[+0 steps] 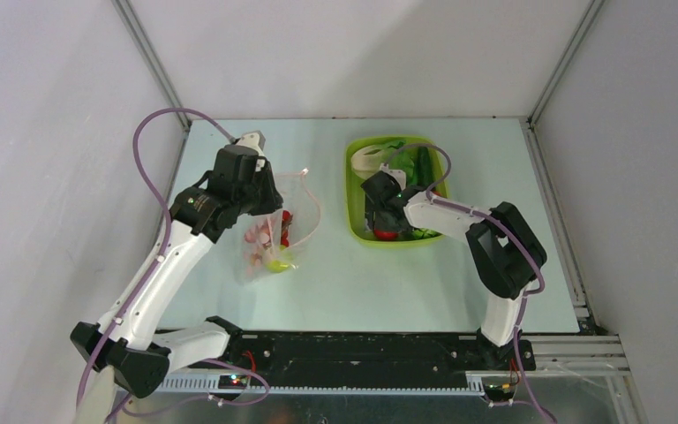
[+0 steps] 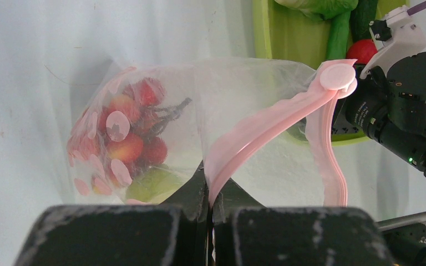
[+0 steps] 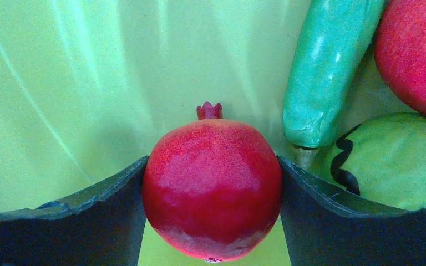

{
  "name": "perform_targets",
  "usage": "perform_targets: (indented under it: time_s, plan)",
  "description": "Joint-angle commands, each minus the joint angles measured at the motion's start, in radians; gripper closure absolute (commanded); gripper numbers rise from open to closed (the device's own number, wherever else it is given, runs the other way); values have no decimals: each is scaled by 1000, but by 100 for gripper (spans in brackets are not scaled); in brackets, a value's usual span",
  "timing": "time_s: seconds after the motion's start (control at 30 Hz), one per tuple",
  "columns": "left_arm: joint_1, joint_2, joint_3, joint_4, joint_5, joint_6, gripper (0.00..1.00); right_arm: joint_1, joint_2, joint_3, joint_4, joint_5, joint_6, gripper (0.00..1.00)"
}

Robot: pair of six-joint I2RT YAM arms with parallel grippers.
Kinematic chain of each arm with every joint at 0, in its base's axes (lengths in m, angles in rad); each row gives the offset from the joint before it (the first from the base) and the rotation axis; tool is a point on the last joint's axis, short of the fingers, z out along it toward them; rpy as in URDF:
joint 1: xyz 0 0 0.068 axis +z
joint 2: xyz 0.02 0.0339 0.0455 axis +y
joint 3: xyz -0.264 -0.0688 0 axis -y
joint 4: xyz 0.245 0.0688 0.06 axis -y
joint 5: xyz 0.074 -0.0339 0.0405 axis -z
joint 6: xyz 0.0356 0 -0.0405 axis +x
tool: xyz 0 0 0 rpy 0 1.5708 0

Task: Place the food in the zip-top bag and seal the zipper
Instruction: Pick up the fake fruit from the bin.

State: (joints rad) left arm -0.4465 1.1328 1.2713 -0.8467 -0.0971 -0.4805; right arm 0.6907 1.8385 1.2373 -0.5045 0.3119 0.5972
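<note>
Pinches the zipper point(image 2: 266, 124) in the left end effector point(image 2: 209, 185), jaws clenched flat on the pink strip at the bottom of the wrist view. Holds the zip-top bag point(image 2: 244, 94) by that strip alone, mouth gaping. Runs up and rightward from the clamp, long axis slanted, to a round pink slider point(image 2: 338, 76), then loops back down on the right as a second track. Keeps red cherry pieces point(image 2: 127, 138) and a yellow-green pear point(image 2: 150, 185) bunched in the bag's left end, apart from the clamp. From above, lies on the surface point(image 1: 459, 291) just left of the lime-green tray point(image 1: 353, 190).

Grasps a red pomegranate point(image 3: 213, 160) with the right end effector point(image 3: 213, 188) inside the tray, a dark finger against either flank, fruit centred between the tips. Points its small crown straight up the picture, away from the wrist. Just right of the right finger, a long green vegetable point(image 3: 321, 72): long axis steep, top leaning rightward, stem end lowest. Farther right, a second red fruit point(image 3: 416, 55) above a yellow-green piece point(image 3: 394, 160) with a black squiggle.
</note>
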Motion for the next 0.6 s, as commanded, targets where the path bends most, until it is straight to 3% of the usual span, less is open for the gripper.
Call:
perform_targets:
  time_s: [0.0,0.27,0.57]
  plan:
    - [5,-22,-11,24,15,2,97,-5,9,38,20,5,10,27]
    - [5,-29,-11,26,19,5,98,-5,-114,38,34,75,-21,45]
    - [5,-36,-14,32,25,4,98,21,-343,37,58,134,-135,46]
